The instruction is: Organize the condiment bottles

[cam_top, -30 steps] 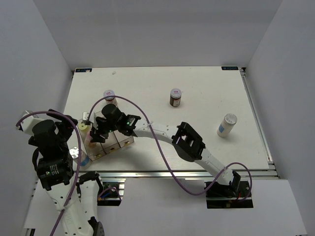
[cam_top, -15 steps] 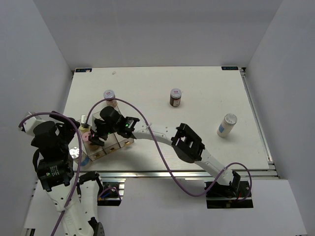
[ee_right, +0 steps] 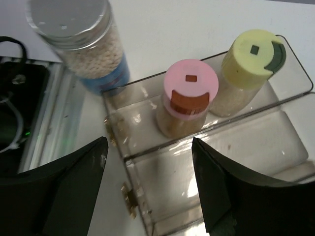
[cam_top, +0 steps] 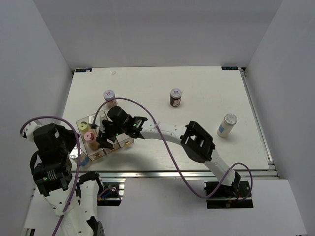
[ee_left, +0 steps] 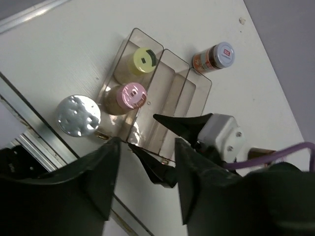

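Right gripper (ee_right: 148,142) hangs jaws apart, empty, over the clear tray (ee_right: 236,142) holding pink-lidded jar (ee_right: 191,88) and yellow-lidded jar (ee_right: 253,51); left gripper (ee_left: 147,141) at near left, also apart

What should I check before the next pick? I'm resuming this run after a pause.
1. Right gripper open, empty, above the tray: ok.
2. Left gripper holding nothing: ok.
3. Pink-lid jar and yellow-lid jar upright, sharing one end compartment: ok.
4. Middle compartment free where visible: ok.
5. Silver-lid jar in the tray: not ok, it stands outside beside it.
6. Grey-lid jar, dark brown jar, white jar stowed: not ok, out on the table.
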`<state>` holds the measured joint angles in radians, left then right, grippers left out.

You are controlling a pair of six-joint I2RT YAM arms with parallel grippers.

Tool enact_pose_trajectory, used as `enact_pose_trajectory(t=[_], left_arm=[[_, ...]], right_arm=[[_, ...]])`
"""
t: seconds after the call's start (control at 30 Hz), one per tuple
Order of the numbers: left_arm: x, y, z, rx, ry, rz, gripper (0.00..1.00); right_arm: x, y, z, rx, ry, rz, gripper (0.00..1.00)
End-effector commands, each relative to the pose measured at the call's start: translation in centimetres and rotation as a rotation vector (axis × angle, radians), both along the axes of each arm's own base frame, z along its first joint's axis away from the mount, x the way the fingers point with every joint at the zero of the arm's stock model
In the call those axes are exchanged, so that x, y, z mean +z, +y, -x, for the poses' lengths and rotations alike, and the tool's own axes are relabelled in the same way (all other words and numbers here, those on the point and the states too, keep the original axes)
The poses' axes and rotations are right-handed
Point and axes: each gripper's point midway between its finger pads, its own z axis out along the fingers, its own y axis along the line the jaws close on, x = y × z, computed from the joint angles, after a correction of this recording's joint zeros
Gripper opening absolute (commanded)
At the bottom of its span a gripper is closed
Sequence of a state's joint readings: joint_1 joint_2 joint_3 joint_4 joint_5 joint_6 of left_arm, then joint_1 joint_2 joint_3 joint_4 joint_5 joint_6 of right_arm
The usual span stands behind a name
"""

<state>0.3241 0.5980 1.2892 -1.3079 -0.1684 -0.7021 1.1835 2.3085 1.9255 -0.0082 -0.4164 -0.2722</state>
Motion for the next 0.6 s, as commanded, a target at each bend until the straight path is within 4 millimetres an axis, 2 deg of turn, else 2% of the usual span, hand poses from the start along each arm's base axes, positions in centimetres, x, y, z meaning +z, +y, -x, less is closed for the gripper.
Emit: enact_pose_trajectory(t=[0.0,0.07,0.1,0.13,0.17,0.2,0.23,0.27,0.3,0.33,0.4,0.43,0.47,0.5,0.57], left_arm=[[-1.4,-1.9,1.3,-0.054,0.066,0.082,0.55],[-2.4,-2.4,1.0,-0.056,0.084,0.128,0.50],[-3.0,-2.4,0.9,-0.051,0.101,0.141,0.51],[-4.5,-2.3,0.8,-0.042,0.145,0.160,0.52],[-5.3,-2.2,0.8,-0.033,0.170,0.171,0.60],[-6.3,-1.9,0.5,-0.020,0.216,0.182,0.64],[-7.6,-1.8,0.5,-0.013,0.262,0.196,0.66],[-8.4,-1.3,0.4,0.013,0.306,0.196,0.71],[-8.9,-1.1,0.4,0.030,0.326,0.199,0.72],[-9.3,-0.7,0.5,0.053,0.344,0.196,0.74],[-10.1,-0.2,0.7,0.100,0.371,0.198,0.77],[-10.4,0.3,0.8,0.128,0.387,0.187,0.79],[-11.1,0.4,1.0,0.149,0.405,0.196,0.80],[-11.4,0.5,1.0,0.165,0.415,0.200,0.80],[-12.1,0.9,1.2,0.210,0.439,0.205,0.84]], right_arm=[[9.0,-2.7,-0.6,0.014,0.028,-0.144,0.74],[10.0,-4.7,-0.6,0.014,0.074,-0.141,0.74],[11.3,-6.0,-1.7,-0.006,0.081,-0.155,0.72],[11.2,-6.9,-2.2,-0.017,0.100,-0.143,0.71],[10.9,-7.9,-2.3,-0.008,0.130,-0.131,0.68],[12.1,-9.4,-4.1,-0.039,0.146,-0.148,0.60],[11.6,-10.7,-4.0,-0.025,0.193,-0.117,0.55],[11.2,-12.3,-5.7,-0.059,0.221,-0.104,0.50],[11.1,-13.2,-6.1,-0.066,0.237,-0.093,0.45],[11.4,-14.3,-6.2,-0.069,0.248,-0.084,0.45],[10.1,-16.5,-7.4,-0.109,0.261,-0.056,0.48],[10.6,-17.5,-7.6,-0.120,0.239,-0.068,0.56],[10.5,-18.2,-7.9,-0.140,0.231,-0.065,0.60],[9.2,-19.4,-8.5,-0.169,0.245,-0.045,0.65],[9.3,-20.9,-9.2,-0.203,0.243,-0.049,0.67]])
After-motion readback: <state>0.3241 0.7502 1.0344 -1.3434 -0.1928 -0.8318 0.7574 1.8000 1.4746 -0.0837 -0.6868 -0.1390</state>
